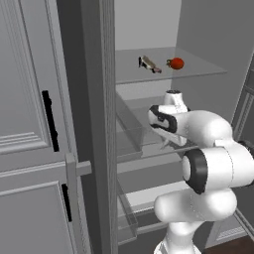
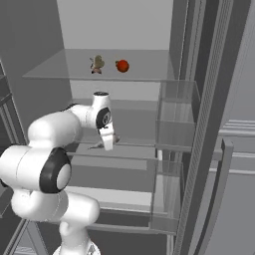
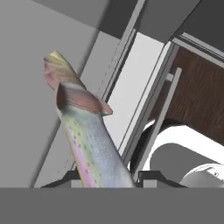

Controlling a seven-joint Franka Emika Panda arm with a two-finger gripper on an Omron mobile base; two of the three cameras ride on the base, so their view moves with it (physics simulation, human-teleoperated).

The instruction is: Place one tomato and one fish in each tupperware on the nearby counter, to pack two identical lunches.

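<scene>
My gripper (image 3: 107, 177) is shut on a fish (image 3: 87, 144), a pale speckled one with a pink streak that runs up from between the fingertips, tail fin on top. From the base views, the gripper (image 2: 107, 142) reaches into the open fridge just above the middle glass shelf, with the fish (image 2: 98, 145) hanging at its tips. The gripper (image 1: 167, 140) also shows past my forearm. On the upper shelf lie a second fish (image 1: 149, 63) and a red tomato (image 1: 176, 63), the same fish (image 2: 96, 64) and tomato (image 2: 122, 65) in the right base view. The tupperware and the counter are out of view.
Glass shelves (image 2: 124, 77) span the fridge. Its open door with clear bins (image 2: 174, 124) stands on the right, close to my arm. Grey panelled cabinet doors (image 1: 30, 124) with black handles fill the left. A drawer (image 1: 149, 198) sits low in the fridge.
</scene>
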